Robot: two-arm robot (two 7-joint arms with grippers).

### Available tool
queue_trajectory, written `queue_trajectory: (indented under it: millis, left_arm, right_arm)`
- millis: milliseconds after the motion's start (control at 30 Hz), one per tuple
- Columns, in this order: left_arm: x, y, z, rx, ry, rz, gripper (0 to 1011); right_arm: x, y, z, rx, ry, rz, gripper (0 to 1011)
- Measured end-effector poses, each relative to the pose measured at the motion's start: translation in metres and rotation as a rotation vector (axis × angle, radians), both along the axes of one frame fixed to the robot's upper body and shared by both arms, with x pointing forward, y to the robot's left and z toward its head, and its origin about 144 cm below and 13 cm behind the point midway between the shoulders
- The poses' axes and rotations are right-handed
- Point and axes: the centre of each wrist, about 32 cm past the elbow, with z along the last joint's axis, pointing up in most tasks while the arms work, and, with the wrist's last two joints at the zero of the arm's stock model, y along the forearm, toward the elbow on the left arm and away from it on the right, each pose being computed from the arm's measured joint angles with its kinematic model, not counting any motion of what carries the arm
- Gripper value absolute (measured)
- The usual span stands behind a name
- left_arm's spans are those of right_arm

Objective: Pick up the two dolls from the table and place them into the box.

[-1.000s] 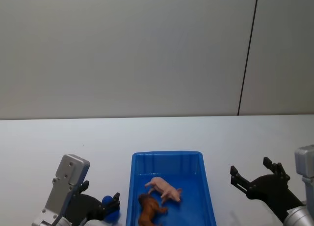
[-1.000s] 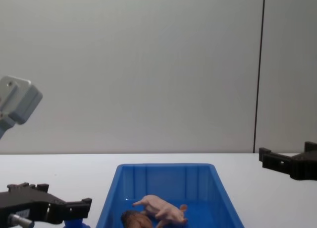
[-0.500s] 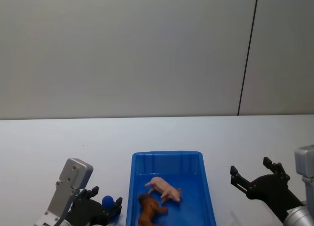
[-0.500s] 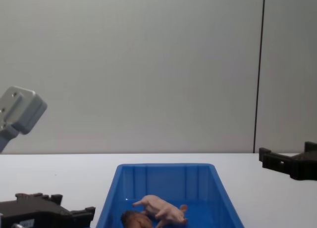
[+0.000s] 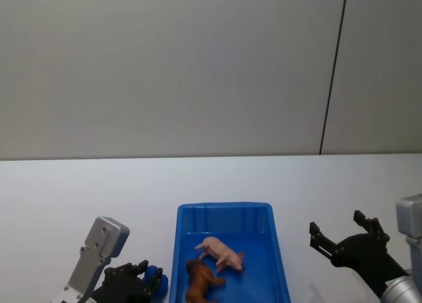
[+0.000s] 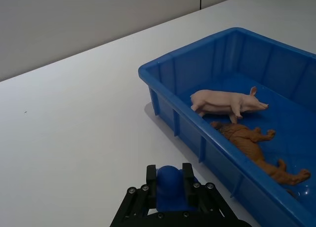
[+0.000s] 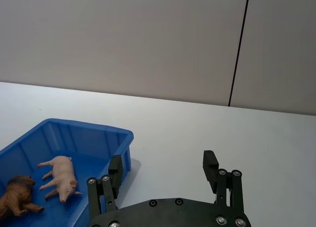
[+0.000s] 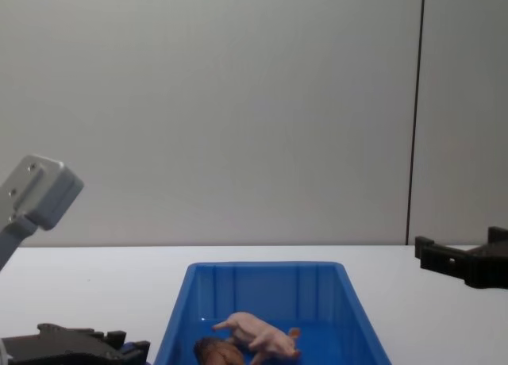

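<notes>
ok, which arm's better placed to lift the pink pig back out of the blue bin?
Right, probably: right gripper is open and empty beside the blue plastic bin; left gripper holds a blue lump.

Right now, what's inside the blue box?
Inside the blue box lie two toy animals: the pink pig and the brown shaggy one, both on their sides. The near corner is out of sight.

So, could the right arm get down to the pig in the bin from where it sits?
Probably yes. The right gripper hovers with jaws open beside the bin, and the pig lies uncovered on the bin floor, just beside the brown toy.
</notes>
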Motion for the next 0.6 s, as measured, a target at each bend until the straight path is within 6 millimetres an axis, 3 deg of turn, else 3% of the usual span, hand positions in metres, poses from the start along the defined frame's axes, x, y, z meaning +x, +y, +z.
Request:
queue_trajectory:
  millis: [200, 600]
  left_arm:
    - [0.0027, 0.0002, -0.0020, 0.009, 0.004, -0.011, 239]
    - [0.0077, 0.0001, -0.0016, 0.047, -0.008, -0.016, 167]
  right_arm:
    - [0.0000, 0.0000, 0.0000, 0.000, 0.000, 0.000, 1001]
    - [0.0000, 0.0000, 0.0000, 0.000, 0.000, 0.000, 1001]
